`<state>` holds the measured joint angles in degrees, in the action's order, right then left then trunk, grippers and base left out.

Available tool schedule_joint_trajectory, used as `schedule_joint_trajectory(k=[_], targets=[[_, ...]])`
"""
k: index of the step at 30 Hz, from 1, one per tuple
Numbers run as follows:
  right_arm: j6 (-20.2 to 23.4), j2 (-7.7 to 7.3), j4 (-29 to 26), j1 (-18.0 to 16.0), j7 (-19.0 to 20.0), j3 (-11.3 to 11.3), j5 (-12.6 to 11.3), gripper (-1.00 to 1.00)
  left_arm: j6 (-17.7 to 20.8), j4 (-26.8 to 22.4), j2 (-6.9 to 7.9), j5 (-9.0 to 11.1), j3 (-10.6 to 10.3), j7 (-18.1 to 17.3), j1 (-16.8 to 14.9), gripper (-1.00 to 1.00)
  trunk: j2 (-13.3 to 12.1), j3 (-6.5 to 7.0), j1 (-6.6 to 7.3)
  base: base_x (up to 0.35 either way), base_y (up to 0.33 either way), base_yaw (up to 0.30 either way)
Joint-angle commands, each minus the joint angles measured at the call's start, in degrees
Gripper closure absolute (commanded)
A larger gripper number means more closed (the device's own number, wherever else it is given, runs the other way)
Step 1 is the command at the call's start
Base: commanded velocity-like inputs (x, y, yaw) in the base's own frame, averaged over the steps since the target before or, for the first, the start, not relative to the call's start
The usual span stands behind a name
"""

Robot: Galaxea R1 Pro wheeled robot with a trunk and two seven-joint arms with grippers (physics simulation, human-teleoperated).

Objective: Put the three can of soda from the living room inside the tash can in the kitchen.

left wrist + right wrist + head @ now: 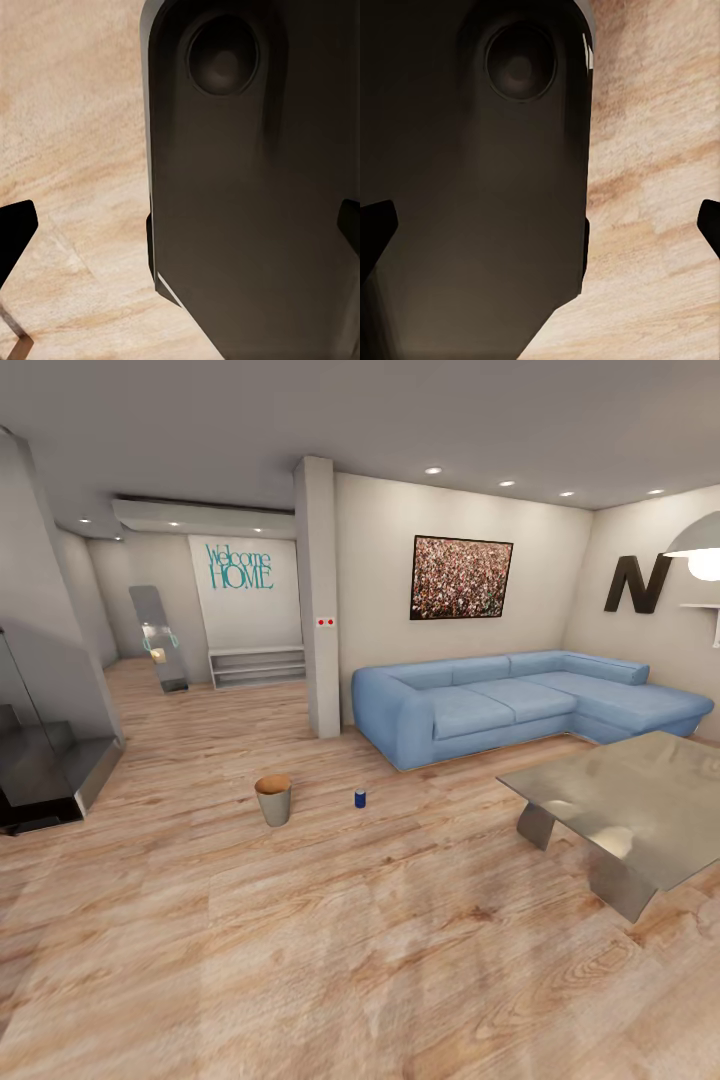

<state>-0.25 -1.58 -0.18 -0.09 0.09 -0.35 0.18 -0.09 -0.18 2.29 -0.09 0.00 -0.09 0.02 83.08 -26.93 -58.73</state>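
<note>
You are at approach step, nothing grasped. Blue soda can (360,798) stands on floor (300,940), just right of trash can (273,799), left of sofa (500,705). Orange cans probably elsewhere. Left gripper (180,225) and right gripper (540,221) spread apart, empty. Next: drive nearer, reach low.

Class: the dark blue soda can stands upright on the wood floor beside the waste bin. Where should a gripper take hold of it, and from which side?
Probably around the round side wall of the blue can, mid-height, coming level from its open near side. It stands upright, apart from the bin.
</note>
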Motion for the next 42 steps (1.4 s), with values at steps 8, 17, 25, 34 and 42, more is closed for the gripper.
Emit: schedule_joint_trajectory(k=[8, 17, 25, 34, 42], targets=[[0.0, 0.00, 0.0, 0.0, 0.0, 0.0, 0.0, -1.00, 0.0, 0.0, 0.00, 0.0, 0.0, 0.0, 0.0, -1.00, 0.0, 0.00, 0.00, 0.000, 0.000, 0.000], [0.0, 0.00, 0.0, 0.0, 0.0, 0.0, 0.0, -1.00, 0.0, 0.0, 0.00, 0.0, 0.0, 0.0, 0.0, -1.00, 0.0, 0.00, 0.00, 0.000, 0.000, 0.000], [0.0, 0.00, 0.0, 0.0, 0.0, 0.0, 0.0, -1.00, 0.0, 0.0, 0.00, 0.0, 0.0, 0.0, 0.0, -1.00, 0.0, 0.00, 0.00, 0.000, 0.000, 0.000], [0.0, 0.00, 0.0, 0.0, 0.0, 0.0, 0.0, -1.00, 0.0, 0.0, 0.00, 0.0, 0.0, 0.0, 0.0, -1.00, 0.0, 0.00, 0.00, 0.000, 0.000, 0.000], [0.0, 0.00, 0.0, 0.0, 0.0, 0.0, 0.0, -1.00, 0.0, 0.0, 0.00, 0.0, 0.0, 0.0, 0.0, -1.00, 0.0, 0.00, 0.00, 0.000, 0.000, 0.000]])
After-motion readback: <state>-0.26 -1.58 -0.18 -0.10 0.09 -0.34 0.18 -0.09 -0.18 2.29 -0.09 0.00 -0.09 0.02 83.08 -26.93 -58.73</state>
